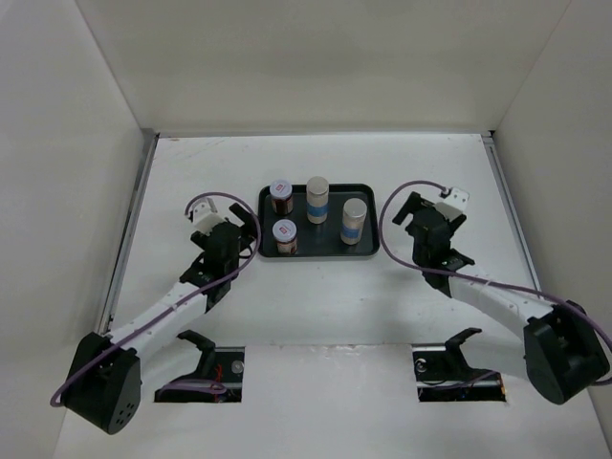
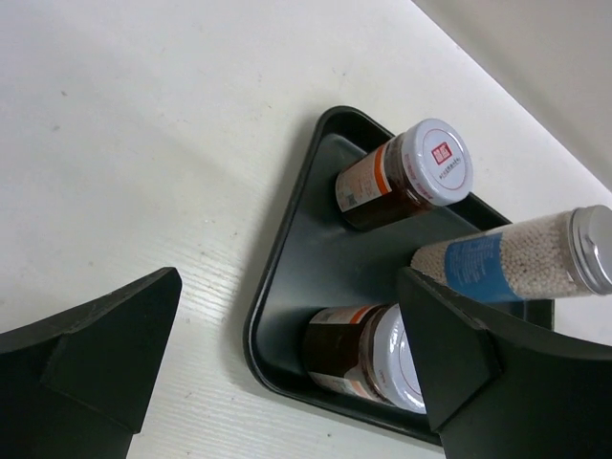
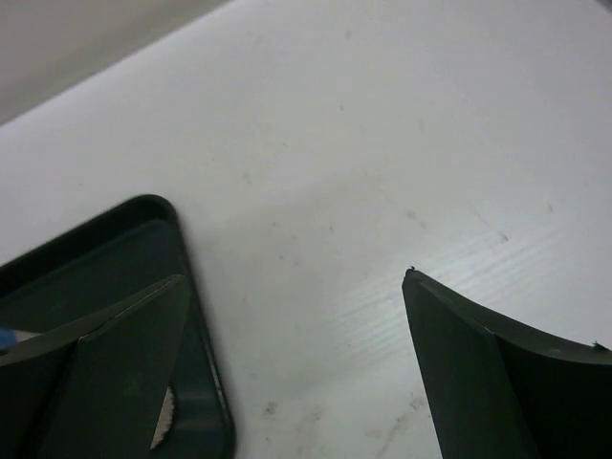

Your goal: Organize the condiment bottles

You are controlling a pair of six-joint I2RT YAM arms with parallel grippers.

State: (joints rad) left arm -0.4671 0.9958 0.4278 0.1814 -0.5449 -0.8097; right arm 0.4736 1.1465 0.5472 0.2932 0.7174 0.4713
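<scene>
All the condiment bottles stand upright in a dark tray [image 1: 368,251]. Two short dark-brown ones with red-marked white lids are at its left: one at the back [image 1: 280,194], one at the front [image 1: 285,235]. Two taller pale ones with grey caps and blue bands stand at the middle back [image 1: 317,199] and right [image 1: 355,220]. My left gripper [image 1: 241,228] is open and empty just left of the tray. My right gripper [image 1: 413,215] is open and empty just right of it. The left wrist view shows the brown bottles [image 2: 406,176] [image 2: 368,353] and a pale one [image 2: 521,254].
The tray's rim [image 2: 277,251] lies between my left fingers in the left wrist view. Its right corner [image 3: 158,212] shows in the right wrist view beside bare white table [image 3: 363,172]. White walls enclose the table on three sides.
</scene>
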